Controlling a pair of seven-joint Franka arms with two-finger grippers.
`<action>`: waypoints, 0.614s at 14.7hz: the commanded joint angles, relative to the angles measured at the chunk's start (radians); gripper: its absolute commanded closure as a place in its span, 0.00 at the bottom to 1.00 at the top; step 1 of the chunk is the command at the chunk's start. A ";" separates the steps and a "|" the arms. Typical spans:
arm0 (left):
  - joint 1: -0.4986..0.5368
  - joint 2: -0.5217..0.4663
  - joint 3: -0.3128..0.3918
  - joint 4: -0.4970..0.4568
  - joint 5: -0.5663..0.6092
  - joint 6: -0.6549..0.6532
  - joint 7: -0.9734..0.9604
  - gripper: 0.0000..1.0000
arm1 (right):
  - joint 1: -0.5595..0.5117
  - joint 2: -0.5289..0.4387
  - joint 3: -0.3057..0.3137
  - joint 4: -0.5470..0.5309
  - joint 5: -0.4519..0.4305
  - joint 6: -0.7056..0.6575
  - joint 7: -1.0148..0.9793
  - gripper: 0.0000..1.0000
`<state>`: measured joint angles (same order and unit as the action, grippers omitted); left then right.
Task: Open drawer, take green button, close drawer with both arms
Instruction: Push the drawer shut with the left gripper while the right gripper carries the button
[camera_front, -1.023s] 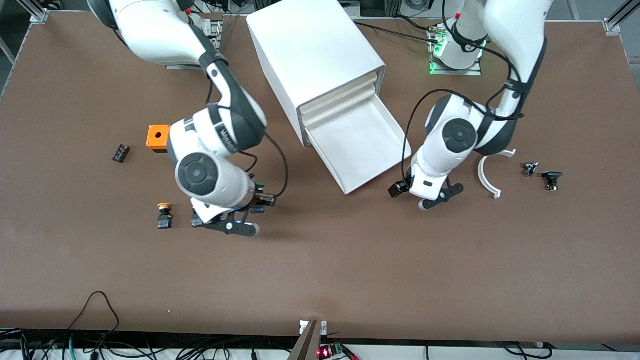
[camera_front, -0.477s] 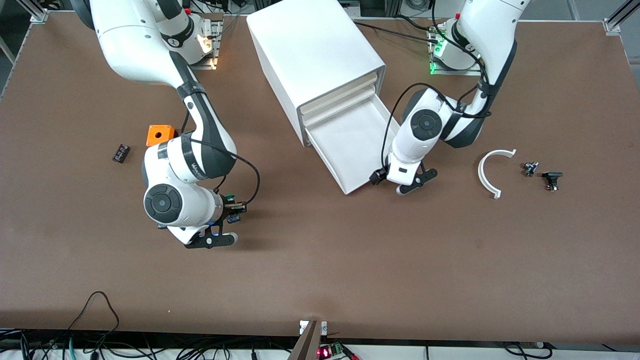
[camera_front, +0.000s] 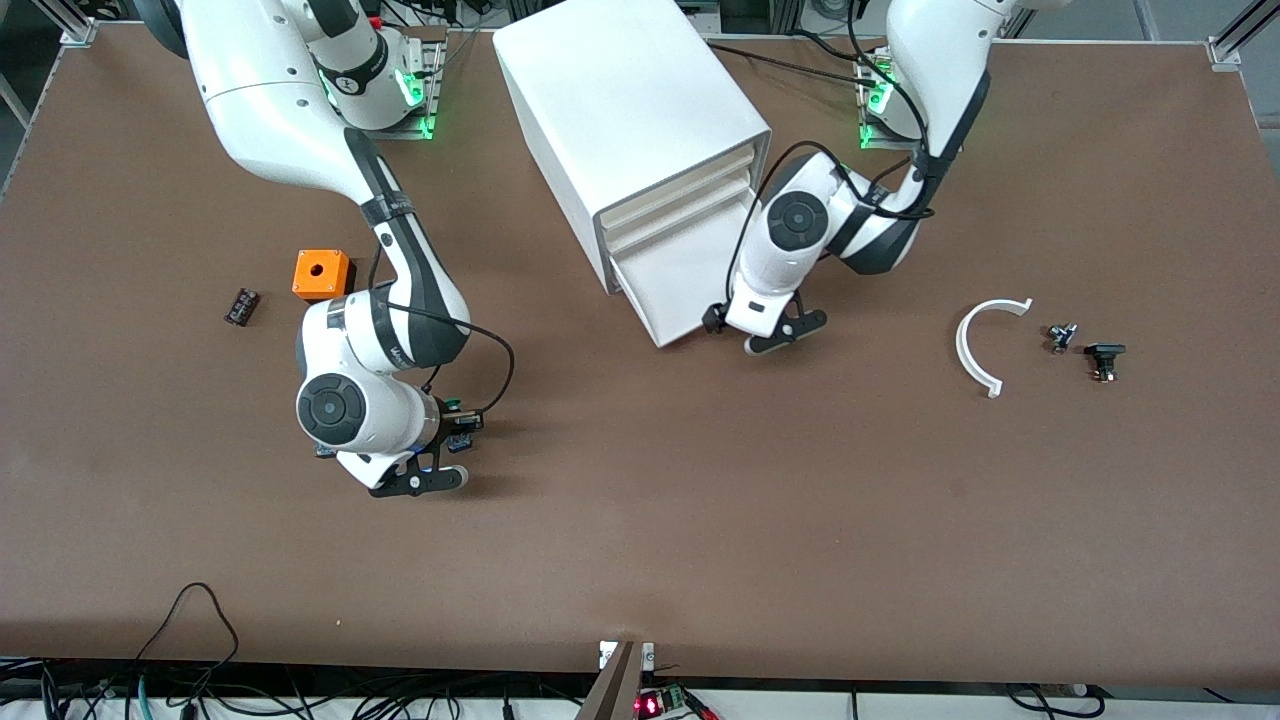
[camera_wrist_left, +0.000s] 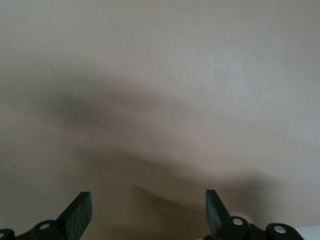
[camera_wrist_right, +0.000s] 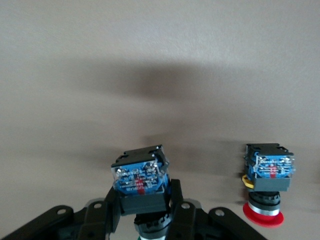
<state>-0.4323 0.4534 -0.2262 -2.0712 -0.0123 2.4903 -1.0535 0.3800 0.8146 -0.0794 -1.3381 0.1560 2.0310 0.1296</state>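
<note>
Front view: right claw low over tabletop, fingers pinched on button, green cap peeking beside wrist. Right wrist view: button gripped by black-and-blue body, red-capped button lying just beside claw on tabletop. Button looks light, rigid plastic; smooth rounded cap likely slippery, so square body is safer hold. Left claw, fingers spread, against front of drawer, drawer part-way into cabinet. Drawer likely slides easily; flat push on plain front suits.
</note>
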 joint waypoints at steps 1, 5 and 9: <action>0.004 -0.033 -0.056 -0.029 0.032 -0.025 -0.066 0.00 | -0.006 -0.071 0.004 -0.154 0.011 0.102 -0.024 1.00; 0.004 -0.035 -0.153 -0.029 0.032 -0.065 -0.178 0.00 | -0.007 -0.068 0.004 -0.176 0.016 0.107 -0.002 0.83; 0.003 -0.035 -0.200 -0.029 0.032 -0.099 -0.195 0.00 | -0.012 -0.069 0.003 -0.173 0.016 0.104 -0.002 0.01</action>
<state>-0.4331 0.4506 -0.4093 -2.0766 -0.0123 2.4120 -1.2117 0.3786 0.7898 -0.0805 -1.4673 0.1562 2.1251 0.1301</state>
